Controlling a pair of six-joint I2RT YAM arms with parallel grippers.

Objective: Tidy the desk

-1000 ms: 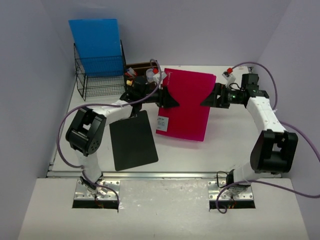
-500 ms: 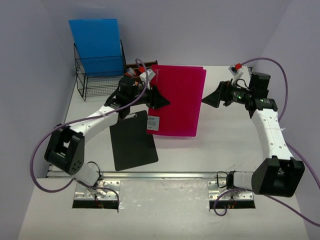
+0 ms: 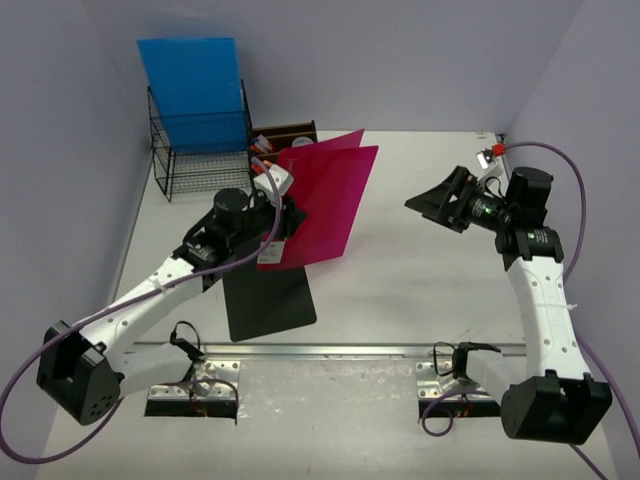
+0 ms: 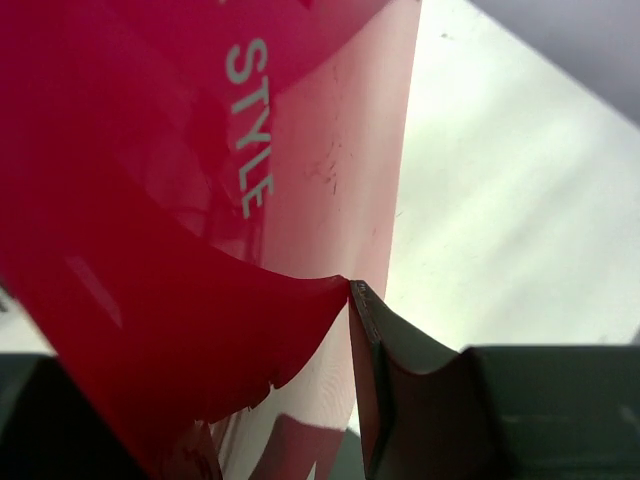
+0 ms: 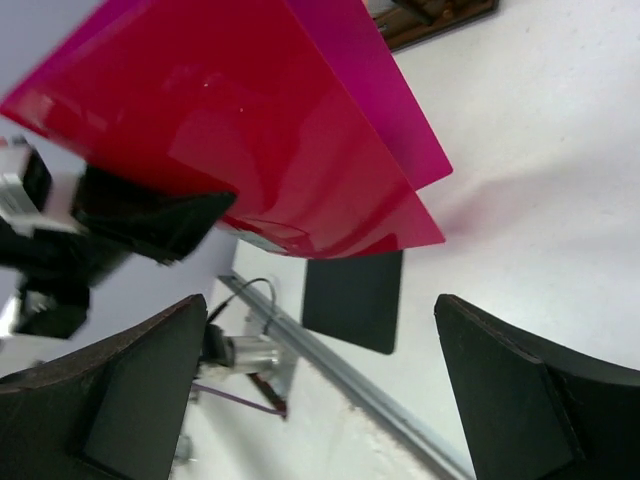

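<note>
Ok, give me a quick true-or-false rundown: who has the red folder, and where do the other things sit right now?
1. The left pincer grips the red folder at its edge. True.
2. The right pincer is clamped on the red folder. False: it is open and clear of the folder, off to its right.
3. The red folder lies flat on the desk. False: it is held up, tilted, with its leaves splayed.
4. The black clipboard lies flat on the desk near the front rail. True.
5. The blue folder stands in the wire rack. True.
</note>
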